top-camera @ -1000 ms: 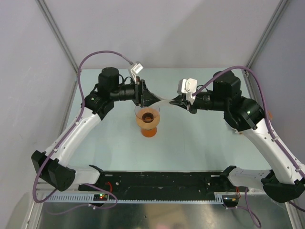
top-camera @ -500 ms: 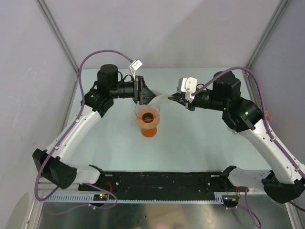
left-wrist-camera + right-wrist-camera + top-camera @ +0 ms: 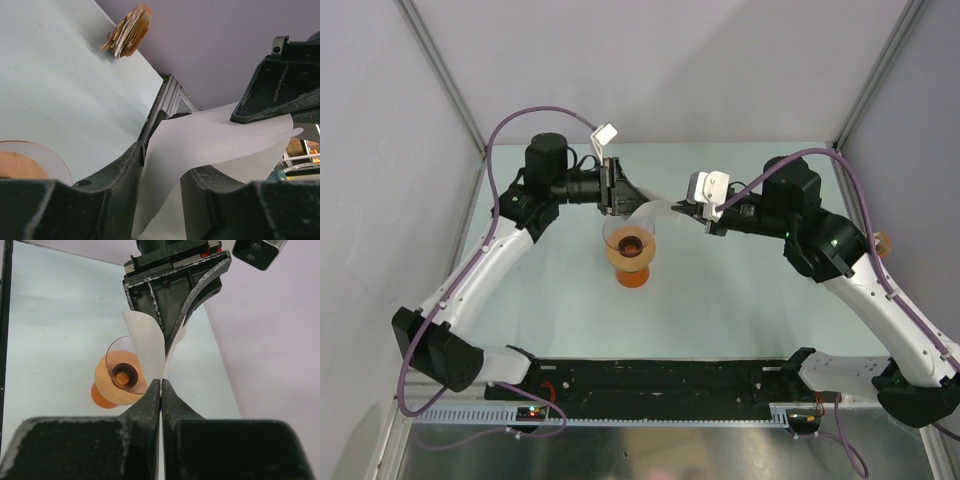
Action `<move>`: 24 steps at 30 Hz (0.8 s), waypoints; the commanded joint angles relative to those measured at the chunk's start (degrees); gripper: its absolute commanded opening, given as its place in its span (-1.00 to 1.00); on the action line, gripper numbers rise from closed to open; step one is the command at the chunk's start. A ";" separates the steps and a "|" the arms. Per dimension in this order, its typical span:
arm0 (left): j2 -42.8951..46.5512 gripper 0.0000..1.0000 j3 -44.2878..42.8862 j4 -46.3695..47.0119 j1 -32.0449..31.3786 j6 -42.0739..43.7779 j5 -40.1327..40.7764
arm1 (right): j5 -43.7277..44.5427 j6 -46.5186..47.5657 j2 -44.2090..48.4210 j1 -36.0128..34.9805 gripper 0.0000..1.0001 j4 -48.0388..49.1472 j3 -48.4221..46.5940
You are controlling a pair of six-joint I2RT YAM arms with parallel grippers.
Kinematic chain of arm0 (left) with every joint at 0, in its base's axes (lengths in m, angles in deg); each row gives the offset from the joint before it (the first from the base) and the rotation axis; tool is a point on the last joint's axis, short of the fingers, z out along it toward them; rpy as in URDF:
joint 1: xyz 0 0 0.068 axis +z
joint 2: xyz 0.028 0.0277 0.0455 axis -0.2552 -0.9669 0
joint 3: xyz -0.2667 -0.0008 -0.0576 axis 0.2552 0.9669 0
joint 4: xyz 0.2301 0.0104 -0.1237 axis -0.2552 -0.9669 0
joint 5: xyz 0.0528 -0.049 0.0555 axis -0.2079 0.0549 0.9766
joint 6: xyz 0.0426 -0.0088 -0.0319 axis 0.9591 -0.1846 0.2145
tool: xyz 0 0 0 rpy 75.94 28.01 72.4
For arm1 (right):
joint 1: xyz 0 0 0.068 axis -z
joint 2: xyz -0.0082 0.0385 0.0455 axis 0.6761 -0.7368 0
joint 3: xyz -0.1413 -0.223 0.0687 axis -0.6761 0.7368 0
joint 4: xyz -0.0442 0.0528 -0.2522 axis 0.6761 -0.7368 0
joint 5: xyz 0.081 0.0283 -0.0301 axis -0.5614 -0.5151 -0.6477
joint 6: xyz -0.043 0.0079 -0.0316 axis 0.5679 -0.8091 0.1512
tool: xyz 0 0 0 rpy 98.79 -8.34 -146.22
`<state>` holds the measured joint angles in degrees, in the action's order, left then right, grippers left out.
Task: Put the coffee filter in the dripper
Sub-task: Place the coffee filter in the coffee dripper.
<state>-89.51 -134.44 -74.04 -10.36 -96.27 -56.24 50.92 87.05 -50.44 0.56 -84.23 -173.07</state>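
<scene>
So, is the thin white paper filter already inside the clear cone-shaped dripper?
Out: right gripper holds the filter aloft; dripper looks empty.

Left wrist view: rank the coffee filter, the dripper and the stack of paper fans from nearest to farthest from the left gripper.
1. coffee filter: between the fingers of the left gripper, centre of view.
2. dripper: close by, at the lower left edge.
3. stack of paper fans: far across the table, upper left.
</scene>
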 commanded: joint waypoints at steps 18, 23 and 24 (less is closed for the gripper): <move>-0.81 -0.24 -0.15 1.82 0.92 -2.04 -3.90 | 4.30 3.84 0.77 -1.94 -1.00 5.02 0.67; -0.98 -0.32 -0.06 1.84 1.30 -2.38 -4.78 | 3.92 5.13 0.80 -2.20 -1.00 4.61 0.95; -0.93 -0.34 -0.04 1.82 1.36 -2.43 -5.13 | 4.00 5.66 0.90 -2.30 -1.00 4.62 1.19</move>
<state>-90.49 -134.35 -73.67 -9.60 -97.34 -58.71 54.39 90.61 -50.44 -1.14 -81.84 -172.20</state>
